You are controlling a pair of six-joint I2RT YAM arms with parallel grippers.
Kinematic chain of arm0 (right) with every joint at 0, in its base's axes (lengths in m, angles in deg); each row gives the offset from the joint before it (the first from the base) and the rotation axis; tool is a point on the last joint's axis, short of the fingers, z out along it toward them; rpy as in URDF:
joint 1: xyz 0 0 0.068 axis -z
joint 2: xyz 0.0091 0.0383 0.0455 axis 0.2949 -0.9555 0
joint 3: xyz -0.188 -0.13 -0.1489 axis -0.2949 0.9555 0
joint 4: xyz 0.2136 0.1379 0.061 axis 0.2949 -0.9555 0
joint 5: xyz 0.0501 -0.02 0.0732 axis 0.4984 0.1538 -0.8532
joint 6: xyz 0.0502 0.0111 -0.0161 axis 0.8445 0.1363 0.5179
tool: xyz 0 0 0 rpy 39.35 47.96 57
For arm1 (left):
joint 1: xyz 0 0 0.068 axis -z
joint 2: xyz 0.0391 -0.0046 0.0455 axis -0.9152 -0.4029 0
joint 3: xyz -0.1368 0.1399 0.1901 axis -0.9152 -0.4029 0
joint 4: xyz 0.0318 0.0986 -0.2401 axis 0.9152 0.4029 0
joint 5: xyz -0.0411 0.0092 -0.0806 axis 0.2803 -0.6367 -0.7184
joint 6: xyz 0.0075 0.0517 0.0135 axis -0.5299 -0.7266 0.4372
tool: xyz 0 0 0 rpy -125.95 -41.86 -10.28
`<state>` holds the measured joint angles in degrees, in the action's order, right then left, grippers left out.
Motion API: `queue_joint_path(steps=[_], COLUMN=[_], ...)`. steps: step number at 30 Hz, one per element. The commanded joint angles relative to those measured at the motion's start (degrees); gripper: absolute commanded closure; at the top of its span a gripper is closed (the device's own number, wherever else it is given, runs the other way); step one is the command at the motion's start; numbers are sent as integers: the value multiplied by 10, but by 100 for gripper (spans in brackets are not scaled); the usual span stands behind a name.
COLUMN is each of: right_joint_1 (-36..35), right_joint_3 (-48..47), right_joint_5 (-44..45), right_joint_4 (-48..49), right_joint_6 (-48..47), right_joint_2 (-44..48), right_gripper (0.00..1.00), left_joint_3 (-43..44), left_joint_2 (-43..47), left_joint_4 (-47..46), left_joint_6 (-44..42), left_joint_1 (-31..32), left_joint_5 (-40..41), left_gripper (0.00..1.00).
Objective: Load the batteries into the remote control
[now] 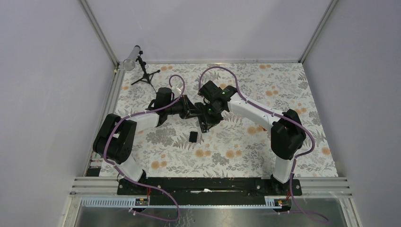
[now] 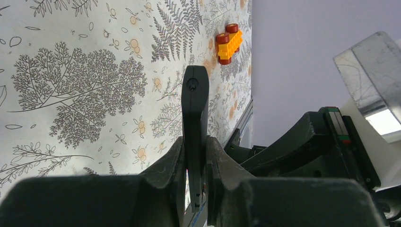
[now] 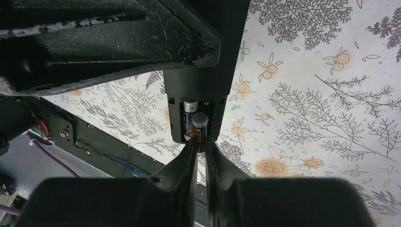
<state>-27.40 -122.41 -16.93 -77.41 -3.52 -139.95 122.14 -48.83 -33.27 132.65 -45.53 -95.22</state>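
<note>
My left gripper [image 1: 191,112] is shut on the remote control [image 1: 204,124], a slim black bar held edge-on above the floral mat. In the left wrist view the remote [image 2: 195,104] stands between the fingers [image 2: 195,142]. My right gripper [image 1: 211,111] is shut on one battery [image 3: 200,128]. The battery's top end is at the remote's open compartment [image 3: 208,101], beside the other battery [image 3: 189,108], which lies inside. In the right wrist view the gripper [image 3: 201,145] pinches the battery's lower end. The black cover [image 1: 193,136] lies flat on the mat in front of both grippers.
A black mini tripod [image 1: 145,75] with a silver tube [image 1: 131,57] stands at the back left corner. A yellow toy brick car with red wheels [image 2: 228,43] sits on the mat beyond the remote. Metal frame rails edge the mat.
</note>
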Motion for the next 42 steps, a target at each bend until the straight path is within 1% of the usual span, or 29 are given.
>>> queue_joint_path(steps=[1,5,11,16,20,24,29,32,35,36,37,39,42], right_joint_1=[4,3,6,8,11,13,27,40,46,48,52,59,72], right_joint_3=[-27,-25,-30,-33,-34,-32,-33,-30,-4,9,20,46,95], right_joint_5=[5,6,32,27,18,13,0,-16,-41,-50,-60,-74,-71], right_joint_4=[-22,-22,-19,-4,-2,-5,4,14,58,77,97,133,193], right_joint_6=[-11,-11,1,6,13,16,33,61,89,100,111,137,184], right_joint_2=[-4,-10,-14,-17,-17,-5,19,38,75,91,106,133,183], right_gripper=[85,85,82,81,79,68,60,50,36,29,26,21,17], left_joint_3=[24,23,19,16,16,16,11,8,12,14,16,15,6], left_joint_2=[11,9,14,11,14,15,11,16,22,22,23,21,16], left_joint_4=[-25,-37,-38,-55,-55,-58,-80,-90,-94,-96,-103,-127,-204], left_joint_6=[-2,9,11,26,28,34,56,71,83,89,97,122,198], left_joint_1=[-2,-2,-2,-2,-4,-8,-13,-16,-20,-21,-23,-26,-29], left_joint_5=[-1,-6,-7,-13,-13,-14,-21,-20,-21,-23,-24,-27,-30], left_gripper=[100,100,100,100,100,100,100,100,100,100,100,100,100])
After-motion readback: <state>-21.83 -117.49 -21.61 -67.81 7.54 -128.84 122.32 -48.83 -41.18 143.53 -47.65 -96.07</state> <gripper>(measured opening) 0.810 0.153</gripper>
